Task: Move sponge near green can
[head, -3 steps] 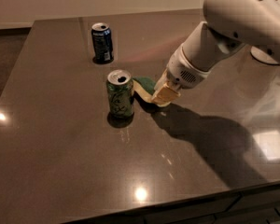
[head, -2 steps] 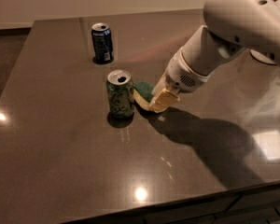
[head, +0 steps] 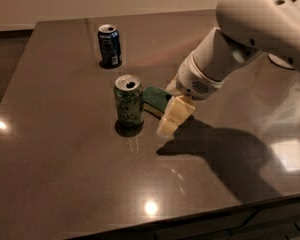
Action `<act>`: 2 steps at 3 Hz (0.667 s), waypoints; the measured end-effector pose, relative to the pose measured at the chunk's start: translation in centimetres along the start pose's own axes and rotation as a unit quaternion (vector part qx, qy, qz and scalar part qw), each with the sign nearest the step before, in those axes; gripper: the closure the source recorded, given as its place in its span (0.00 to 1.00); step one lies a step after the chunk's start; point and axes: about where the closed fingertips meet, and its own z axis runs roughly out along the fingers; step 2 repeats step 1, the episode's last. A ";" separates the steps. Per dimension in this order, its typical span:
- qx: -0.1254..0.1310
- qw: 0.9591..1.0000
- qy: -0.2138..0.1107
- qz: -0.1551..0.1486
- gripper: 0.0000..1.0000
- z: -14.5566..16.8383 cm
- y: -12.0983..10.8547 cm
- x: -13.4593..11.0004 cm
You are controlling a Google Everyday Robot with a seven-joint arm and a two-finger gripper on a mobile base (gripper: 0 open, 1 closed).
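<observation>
The green can (head: pixel 129 100) stands upright near the middle of the dark table (head: pixel 65 174). The sponge (head: pixel 154 97) lies flat on the table just right of the can, dark green side up, almost touching it. Its right end is hidden behind my gripper. My gripper (head: pixel 174 116) hangs from the white arm (head: pixel 250 29) just right of and in front of the sponge, tipped down toward the table. It does not appear to hold the sponge.
A dark blue can (head: pixel 110 46) stands upright at the back of the table, behind the green can. The arm's shadow falls on the table to the right. The table's front edge (head: pixel 190 219) runs along the bottom.
The gripper has opened and let go of the sponge. More of the sponge shows now. The sponge and both cans have stayed in place.
</observation>
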 end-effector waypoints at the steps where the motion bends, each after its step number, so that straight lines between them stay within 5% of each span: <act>1: 0.000 1.000 0.000 0.000 0.00 0.0 0.0 0.0; 2: 0.000 1.000 0.000 0.000 0.00 0.0 0.0 0.0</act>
